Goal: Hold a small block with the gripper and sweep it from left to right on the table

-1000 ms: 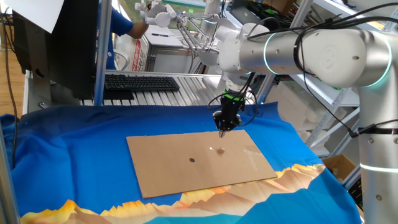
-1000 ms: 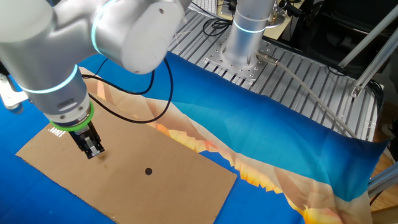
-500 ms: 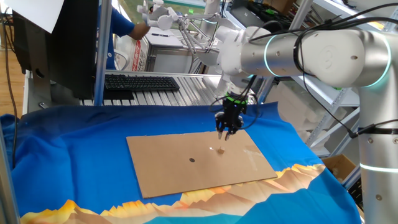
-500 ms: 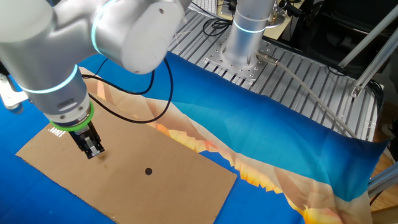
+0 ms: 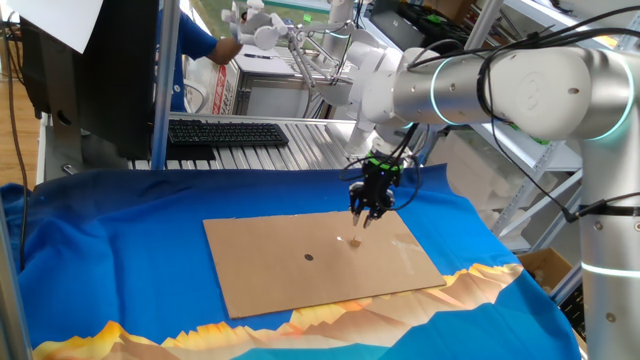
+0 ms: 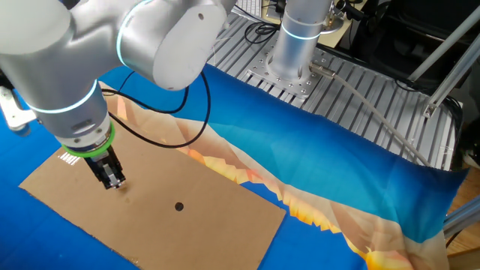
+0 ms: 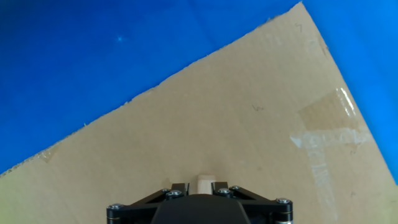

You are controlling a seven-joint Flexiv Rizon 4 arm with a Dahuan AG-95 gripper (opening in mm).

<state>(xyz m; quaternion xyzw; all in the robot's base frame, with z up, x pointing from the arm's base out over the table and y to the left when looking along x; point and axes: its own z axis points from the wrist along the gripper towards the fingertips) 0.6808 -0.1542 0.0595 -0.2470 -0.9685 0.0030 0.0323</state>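
My gripper (image 5: 367, 214) is the black claw with a green ring at the tip of the white-grey arm. It hangs just above the far right part of the brown cardboard sheet (image 5: 300, 280) on the blue-clothed table (image 5: 110, 250). In the hand view the fingers are shut on the small block (image 7: 205, 182), a pale tan piece that peeks out between them over the cardboard (image 7: 236, 118). The other fixed view shows the gripper (image 6: 114, 181) over the cardboard's (image 6: 202, 232) left part. The block is too small to make out in the fixed views.
A small dark round dot (image 5: 308, 257) lies on the cardboard left of the gripper, and also shows in the other fixed view (image 6: 178, 206). Clear tape (image 7: 326, 134) is stuck near the cardboard's right edge. A black keyboard (image 5: 228, 132) sits on the slatted bench behind, below a white robot hand (image 5: 255, 24).
The gripper has shifted a little to the right over the cardboard, still shut. The dark dot has not moved.
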